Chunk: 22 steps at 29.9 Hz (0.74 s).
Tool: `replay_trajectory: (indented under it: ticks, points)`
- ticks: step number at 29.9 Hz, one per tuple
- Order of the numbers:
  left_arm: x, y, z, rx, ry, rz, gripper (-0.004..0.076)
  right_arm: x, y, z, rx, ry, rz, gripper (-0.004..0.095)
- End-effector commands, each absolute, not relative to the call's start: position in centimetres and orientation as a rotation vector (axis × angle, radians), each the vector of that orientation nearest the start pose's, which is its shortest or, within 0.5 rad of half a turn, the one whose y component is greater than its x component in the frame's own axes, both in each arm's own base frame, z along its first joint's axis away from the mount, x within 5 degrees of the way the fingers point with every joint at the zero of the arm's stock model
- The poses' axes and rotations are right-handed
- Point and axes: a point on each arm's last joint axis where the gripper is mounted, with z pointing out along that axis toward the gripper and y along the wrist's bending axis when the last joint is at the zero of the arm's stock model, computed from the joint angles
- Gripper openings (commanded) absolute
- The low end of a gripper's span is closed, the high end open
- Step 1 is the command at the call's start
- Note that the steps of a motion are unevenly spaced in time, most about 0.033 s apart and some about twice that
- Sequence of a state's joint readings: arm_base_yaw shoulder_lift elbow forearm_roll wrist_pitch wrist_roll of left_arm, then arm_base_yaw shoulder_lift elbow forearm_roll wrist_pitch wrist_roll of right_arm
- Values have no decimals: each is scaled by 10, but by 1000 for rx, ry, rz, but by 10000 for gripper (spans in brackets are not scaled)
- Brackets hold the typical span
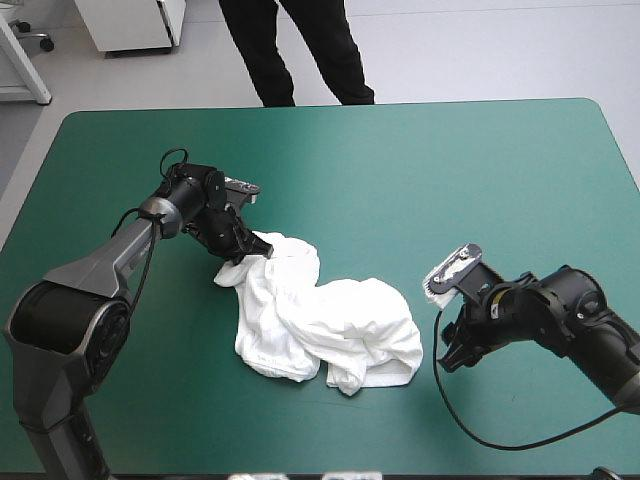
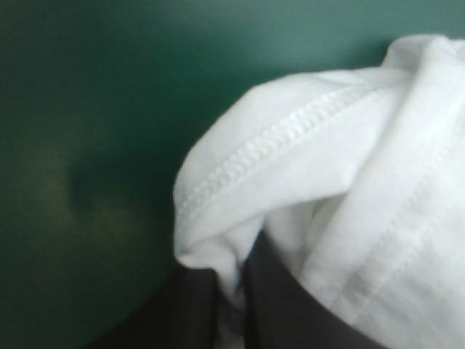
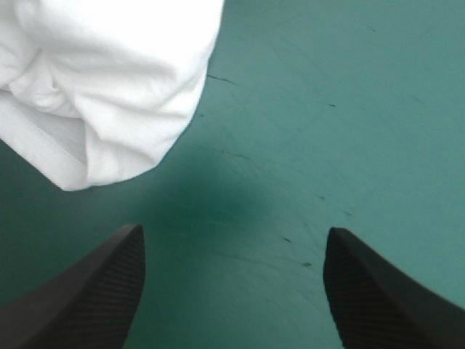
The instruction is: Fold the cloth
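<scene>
The white T-shirt [image 1: 320, 320] lies as a crumpled heap on the teal-green table [image 1: 420, 170], a little nearer its front edge. My left gripper [image 1: 246, 256] sits at the heap's far left end, shut on the T-shirt. In the left wrist view a stitched hem of the T-shirt [image 2: 290, 160] bulges over the nearly closed black fingers [image 2: 276, 305]. My right gripper [image 1: 447, 352] is above the table, just right of the heap and apart from it. In the right wrist view it stands open [image 3: 232, 240], and a rounded fold of the T-shirt [image 3: 109, 80] lies ahead of one finger.
Bare teal-green cover [image 1: 480, 180] stretches across the far half of the table and to the right of the heap. The front edge of the table [image 1: 300, 468] runs close below the heap.
</scene>
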<state>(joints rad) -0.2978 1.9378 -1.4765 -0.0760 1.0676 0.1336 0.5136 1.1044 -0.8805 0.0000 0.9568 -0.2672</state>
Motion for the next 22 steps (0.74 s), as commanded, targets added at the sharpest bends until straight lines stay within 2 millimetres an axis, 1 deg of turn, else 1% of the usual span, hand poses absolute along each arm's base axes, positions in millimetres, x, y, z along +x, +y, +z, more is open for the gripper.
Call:
replay_trajectory:
  ticks: [1,3,8,13,17,21,22]
  points:
    - [367,-123,209,607,2993,-123,-9,178,105,294,-1028,2385,151,648]
    - [367,-123,209,607,2993,-123,-9,181,109,283,-1049,2423,173,648]
    - [367,-123,209,608,2997,-122,-9,195,123,266,-1057,2446,245,648]
    - [366,-123,209,609,3000,-122,-9,208,131,246,-1095,2481,257,648]
    - [366,-123,209,609,3000,-122,-9,214,137,237,-1096,2497,286,648]
    - [366,-123,209,609,3000,-122,-9,214,148,220,-1172,2539,264,642]
    - [366,-123,209,609,3000,-122,-9,214,152,214,-1200,2552,255,619]
